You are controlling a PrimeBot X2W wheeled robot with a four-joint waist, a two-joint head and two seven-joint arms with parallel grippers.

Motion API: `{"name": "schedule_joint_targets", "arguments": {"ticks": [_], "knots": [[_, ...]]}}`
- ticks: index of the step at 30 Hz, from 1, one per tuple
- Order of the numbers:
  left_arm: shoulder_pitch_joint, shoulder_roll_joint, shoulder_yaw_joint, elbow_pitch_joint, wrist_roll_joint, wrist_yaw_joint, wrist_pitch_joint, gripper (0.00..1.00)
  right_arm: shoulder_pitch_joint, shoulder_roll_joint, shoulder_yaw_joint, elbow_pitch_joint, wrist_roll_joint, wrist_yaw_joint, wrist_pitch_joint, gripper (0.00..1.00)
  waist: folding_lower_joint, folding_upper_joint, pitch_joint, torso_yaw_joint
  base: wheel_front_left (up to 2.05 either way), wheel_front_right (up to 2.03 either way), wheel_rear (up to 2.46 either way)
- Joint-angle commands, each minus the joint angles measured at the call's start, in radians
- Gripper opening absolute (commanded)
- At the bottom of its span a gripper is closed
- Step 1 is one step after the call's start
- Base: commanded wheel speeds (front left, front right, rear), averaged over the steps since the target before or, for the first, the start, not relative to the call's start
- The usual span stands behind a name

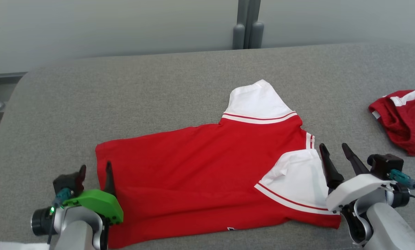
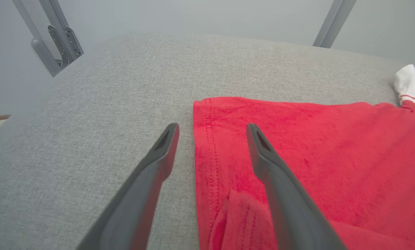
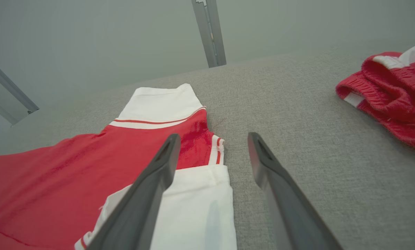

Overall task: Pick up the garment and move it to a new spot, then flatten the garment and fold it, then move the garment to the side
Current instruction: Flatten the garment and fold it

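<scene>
Red shirt (image 1: 200,163) lies spread on tabletop (image 1: 158,86); left fingers (image 1: 109,177) and right fingers (image 1: 329,166) open, empty: pinch hem (image 2: 204,139) and sleeve (image 1: 297,173) evenly before you fold.

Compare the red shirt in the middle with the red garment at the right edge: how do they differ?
The shirt lies spread flat; the crumpled garment is bunched in a heap. The shirt has broad white sleeves; the crumpled garment shows narrow white strips. Both are red with white trim.
</scene>
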Motion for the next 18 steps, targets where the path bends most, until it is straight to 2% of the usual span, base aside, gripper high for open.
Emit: {"name": "schedule_joint_targets", "arguments": {"ticks": [1,5,10,18], "knots": [[-0.052,0.017,0.005,0.021,0.017,0.000,0.000,1.00,-0.023,0.004,0.016,-0.005,-0.003,-0.001,0.000,1.00,0.0000,0.0000,0.053,-0.027,0.00,0.00,0.00],[-0.176,0.039,0.019,0.136,0.015,-0.008,0.000,1.00,-0.078,0.004,0.071,-0.015,0.006,-0.001,0.000,1.00,0.0000,0.0000,0.109,-0.059,0.00,0.00,0.00],[-0.258,0.047,0.029,0.240,0.000,-0.011,-0.001,1.00,-0.120,-0.012,0.101,-0.021,0.025,-0.001,0.000,1.00,0.0000,0.0000,0.148,-0.078,0.00,0.00,0.00],[-0.356,0.049,0.041,0.357,-0.017,0.007,0.000,1.00,-0.193,-0.038,0.123,-0.031,0.036,-0.001,0.000,1.00,0.0000,0.0000,0.203,-0.077,0.00,0.00,0.00]]}}
